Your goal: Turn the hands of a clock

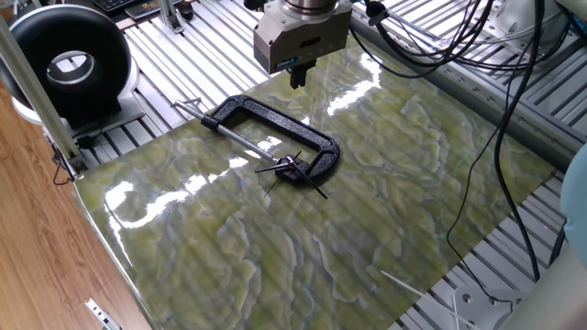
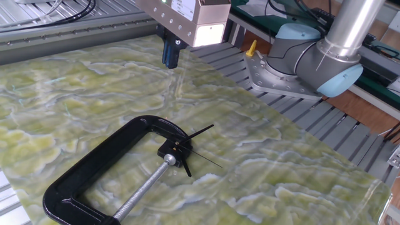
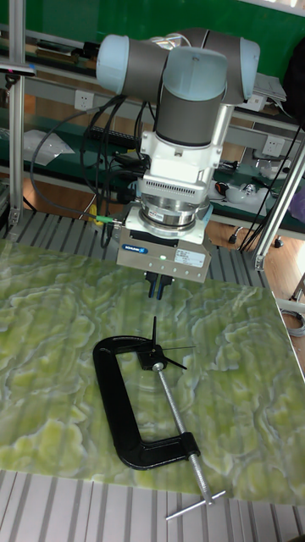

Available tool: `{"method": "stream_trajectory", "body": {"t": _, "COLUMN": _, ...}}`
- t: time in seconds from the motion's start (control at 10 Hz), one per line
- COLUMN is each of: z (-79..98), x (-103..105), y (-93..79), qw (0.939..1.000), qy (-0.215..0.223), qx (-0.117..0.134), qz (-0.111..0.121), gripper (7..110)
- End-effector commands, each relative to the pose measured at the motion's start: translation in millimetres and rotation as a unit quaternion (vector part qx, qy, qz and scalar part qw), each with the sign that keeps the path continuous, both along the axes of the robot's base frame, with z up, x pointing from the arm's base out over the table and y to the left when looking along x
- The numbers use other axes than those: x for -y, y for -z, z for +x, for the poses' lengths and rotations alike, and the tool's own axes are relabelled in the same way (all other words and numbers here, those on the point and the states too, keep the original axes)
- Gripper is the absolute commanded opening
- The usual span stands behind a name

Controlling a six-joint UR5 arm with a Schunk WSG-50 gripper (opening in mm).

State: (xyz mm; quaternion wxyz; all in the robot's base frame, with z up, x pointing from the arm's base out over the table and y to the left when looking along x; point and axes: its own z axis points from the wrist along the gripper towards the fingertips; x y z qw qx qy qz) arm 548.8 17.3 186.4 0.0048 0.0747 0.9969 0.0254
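Observation:
The clock (image 1: 293, 167) (image 2: 177, 147) (image 3: 158, 356) is a small black hub held in the jaw of a black C-clamp (image 1: 266, 119) (image 2: 94, 165) (image 3: 114, 406) lying on the green marbled tabletop. Its thin black hands (image 1: 271, 169) (image 2: 201, 132) (image 3: 174, 362) fan out from the hub at unequal lengths. My gripper (image 1: 295, 76) (image 2: 170, 57) (image 3: 158, 288) hangs above the table beyond the clamp's far side, well apart from the clock. Its two dark fingers are pressed together with nothing between them.
A round black ring-shaped device (image 1: 69, 64) stands at the table's back left corner. The arm's base (image 2: 300, 62) sits off the table's right side, with cables (image 1: 486, 82) hanging over the far edge. A thin white stick (image 1: 404, 282) lies near the front right edge.

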Motion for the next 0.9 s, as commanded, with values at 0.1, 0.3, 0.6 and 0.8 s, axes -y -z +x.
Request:
{"method": "stream_trajectory", "body": {"t": 0.1, "z": 0.9, "x": 7.1, "y": 4.2, "qw": 0.9998, "qy": -0.013, "qx": 0.008, "qz": -0.014, "gripper": 7}}
{"method": "stream_trajectory", "body": {"t": 0.3, "z": 1.8, "x": 7.5, "y": 5.0, "qw": 0.9997, "qy": -0.015, "qx": 0.011, "qz": -0.016, "gripper": 7}}
{"method": "stream_trajectory", "body": {"t": 0.6, "z": -2.1, "x": 7.4, "y": 5.9, "qw": 0.9998, "qy": -0.014, "qx": 0.005, "qz": -0.016, "gripper": 7}}
{"method": "stream_trajectory", "body": {"t": 0.8, "z": -2.0, "x": 7.4, "y": 5.8, "qw": 0.9996, "qy": -0.020, "qx": 0.007, "qz": -0.016, "gripper": 7}}
